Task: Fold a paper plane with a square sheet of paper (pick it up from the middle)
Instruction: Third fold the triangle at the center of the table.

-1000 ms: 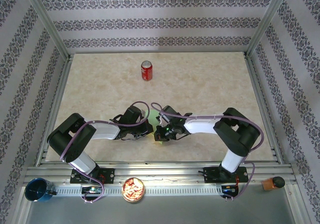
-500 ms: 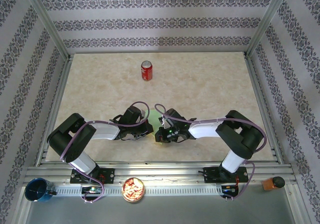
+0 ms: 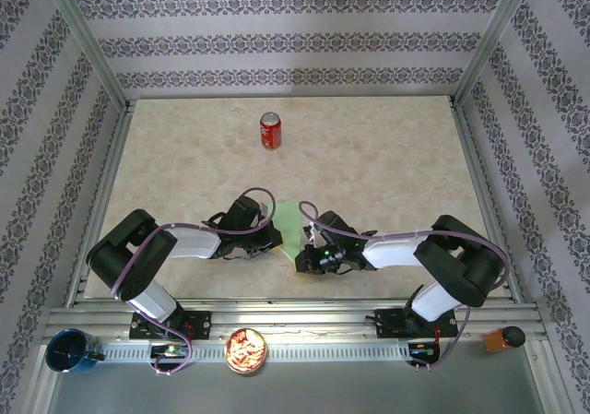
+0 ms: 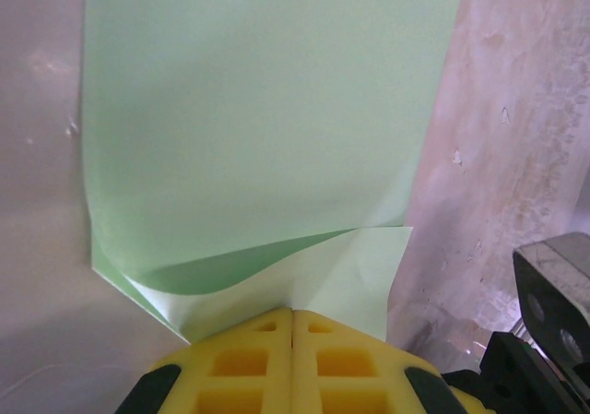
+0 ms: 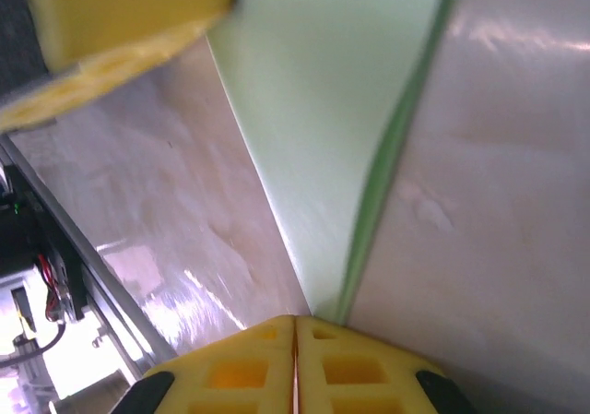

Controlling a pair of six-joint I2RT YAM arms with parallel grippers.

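Robot lab test cell. Table (image 3: pixel 387 156) marble-look, boxed in by aluminium frame posts (image 3: pixel 89 45) at its corners. Patterned wallpaper panels (image 3: pixel 295 41) behind table and at both its sides, staged backdrop. Left arm (image 3: pixel 138 248) and right arm (image 3: pixel 461 266), cabled, bolted to slotted metal rail (image 3: pixel 313 349) along table's near edge. Red can (image 3: pixel 270 130) toward table's far edge.

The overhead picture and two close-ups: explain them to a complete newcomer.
Two robot arms are bolted at the table's near edge, each ending in a two-finger gripper. The wide picture looks down from above; each close-up comes from a camera on a wrist. On the table are a red can and a partly folded light-green paper. The left gripper is shut on the paper's edge. The right gripper is slightly open, at the paper's tip; whether it pinches it is unclear.
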